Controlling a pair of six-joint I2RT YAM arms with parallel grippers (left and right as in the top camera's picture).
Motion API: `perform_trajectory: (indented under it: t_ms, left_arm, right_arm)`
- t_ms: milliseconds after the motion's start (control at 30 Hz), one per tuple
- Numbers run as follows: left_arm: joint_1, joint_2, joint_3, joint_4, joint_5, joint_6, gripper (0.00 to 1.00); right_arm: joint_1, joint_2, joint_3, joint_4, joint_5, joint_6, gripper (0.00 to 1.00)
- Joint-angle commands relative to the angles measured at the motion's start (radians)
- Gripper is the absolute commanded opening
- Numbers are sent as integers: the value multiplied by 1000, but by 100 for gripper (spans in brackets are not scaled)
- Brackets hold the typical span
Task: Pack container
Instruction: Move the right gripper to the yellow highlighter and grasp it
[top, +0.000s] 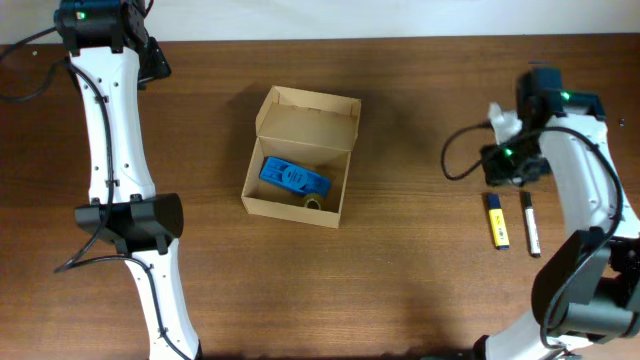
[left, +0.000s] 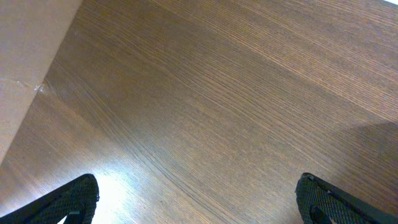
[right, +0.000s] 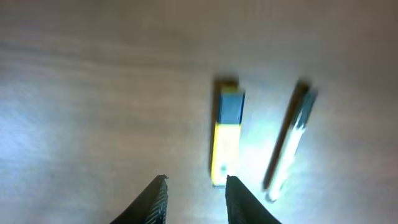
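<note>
While far from the container (top: 295, 208), left gripper (left: 199, 202) wide-spread, right gripper (right: 196, 186) narrowly parted, both empty.

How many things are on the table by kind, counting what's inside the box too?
Cardboard box: 1
Blue case, inside the box: 1
Markers: 2, the yellow marker and the white marker
Small yellowish item beside the case, too small to identify: 1
Total: 5

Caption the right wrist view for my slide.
Right fingers, slightly apart and empty, poised near a yellow blue-capped marker beside a white pen.
</note>
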Motion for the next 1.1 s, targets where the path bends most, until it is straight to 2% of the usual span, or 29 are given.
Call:
perform_trajectory:
  t_ms: [0, 100, 133, 233, 333, 367, 567, 700, 900, 1000, 1067]
  left_arm:
    - [3, -38, 15, -3, 0, 12, 100]
    - [3, -38, 15, -3, 0, 12, 100]
    - [3, -38, 15, -3, 0, 12, 100]
    - [3, -38, 15, -3, 0, 12, 100]
    - [3, -38, 15, -3, 0, 12, 100]
    - [3, -38, 15, -3, 0, 12, 100]
    - [3, -38, 15, -3, 0, 12, 100]
    - [3, -38, 15, -3, 0, 12, 100]
    - [3, -38, 15, -3, 0, 12, 100]
    - [3, -38, 15, -3, 0, 12, 100]
    - [3, -38, 15, -3, 0, 12, 99]
  right_arm:
    - [-40, -9, -78, 11, -55, 20, 33]
    - [-51, -9, -142, 37, -51, 19, 38]
    - [-51, -9, -159, 47, -42, 19, 45]
    - [-51, -9, -202, 76, -2, 20, 55]
    - [-51, -9, -230, 115, 35, 19, 74]
    - [-51, -9, -237, 129, 50, 19, 76]
    - [-58, 18, -244, 172, 119, 16, 75]
    - [-69, 72, -244, 175, 115, 17, 66]
    - [-69, 164, -244, 180, 112, 40, 61]
    - [-69, 203, -244, 179, 108, 55, 49]
    - [-68, 217, -244, 179, 107, 62, 45]
